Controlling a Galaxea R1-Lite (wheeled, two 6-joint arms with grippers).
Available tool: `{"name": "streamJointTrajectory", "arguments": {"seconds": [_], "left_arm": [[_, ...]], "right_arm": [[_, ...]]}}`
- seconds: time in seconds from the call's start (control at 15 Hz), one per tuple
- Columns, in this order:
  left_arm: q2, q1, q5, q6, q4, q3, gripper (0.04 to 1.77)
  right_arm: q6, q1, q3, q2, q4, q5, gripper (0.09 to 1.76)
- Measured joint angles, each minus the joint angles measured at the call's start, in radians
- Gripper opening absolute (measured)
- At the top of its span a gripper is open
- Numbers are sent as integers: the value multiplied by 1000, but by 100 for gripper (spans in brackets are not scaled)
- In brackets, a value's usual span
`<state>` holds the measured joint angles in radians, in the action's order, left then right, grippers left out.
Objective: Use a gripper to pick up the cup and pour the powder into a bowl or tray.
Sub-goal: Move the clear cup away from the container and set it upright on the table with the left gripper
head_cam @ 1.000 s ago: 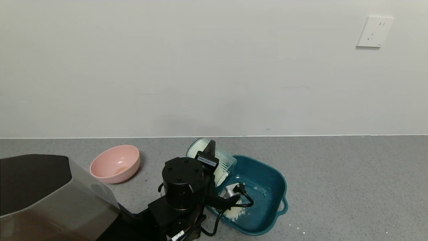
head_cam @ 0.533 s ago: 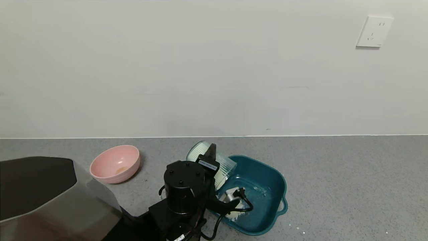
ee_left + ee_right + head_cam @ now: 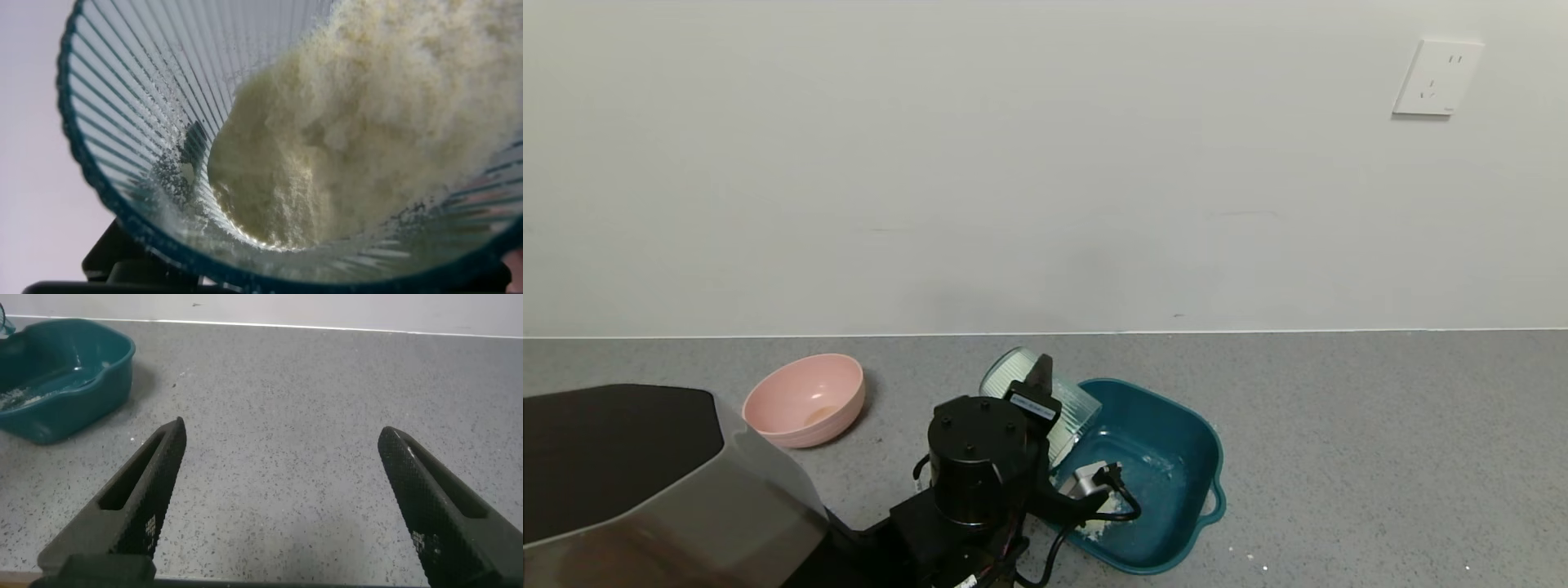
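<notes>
My left gripper (image 3: 1039, 398) is shut on the cup (image 3: 1045, 396), a clear ribbed mug held tipped on its side over the far left corner of the dark teal basin (image 3: 1176, 425). In the left wrist view the cup (image 3: 122, 122) fills the picture, with cream powder (image 3: 359, 122) heaped against its rim. A small heap of powder (image 3: 1098, 525) lies on the basin floor, partly behind my wrist and cables. My right gripper (image 3: 282, 445) is open and empty over bare counter, with the basin (image 3: 73, 376) far off to its side.
A round pink bowl (image 3: 805, 400) stands on the grey counter left of the cup. The wall runs close behind. A few white specks lie on the counter (image 3: 1262, 563) right of the basin. My dark torso cover (image 3: 645, 482) fills the lower left.
The left arm and the tilted cup have sunk a little and shifted slightly right over the basin. The torso cover has crept right. The right arm has not moved.
</notes>
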<state>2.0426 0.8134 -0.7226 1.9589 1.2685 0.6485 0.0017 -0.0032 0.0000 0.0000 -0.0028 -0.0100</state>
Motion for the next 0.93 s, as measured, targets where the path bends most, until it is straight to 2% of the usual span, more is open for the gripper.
{"name": "streamJointTrajectory", "arguments": {"seconds": [0.2,0.47,0.93], "left_arm": [[-1,-2,-3,-9,0,-1,127],[-2,-2,-1,-89,-1,-6,127],[-20,-7,-1,-371,-1,-17,127]], "right_arm": [[0,0,0,0,0,0,171],[0,0,0,0,0,0,171],[0,0,0,0,0,0,171]]}}
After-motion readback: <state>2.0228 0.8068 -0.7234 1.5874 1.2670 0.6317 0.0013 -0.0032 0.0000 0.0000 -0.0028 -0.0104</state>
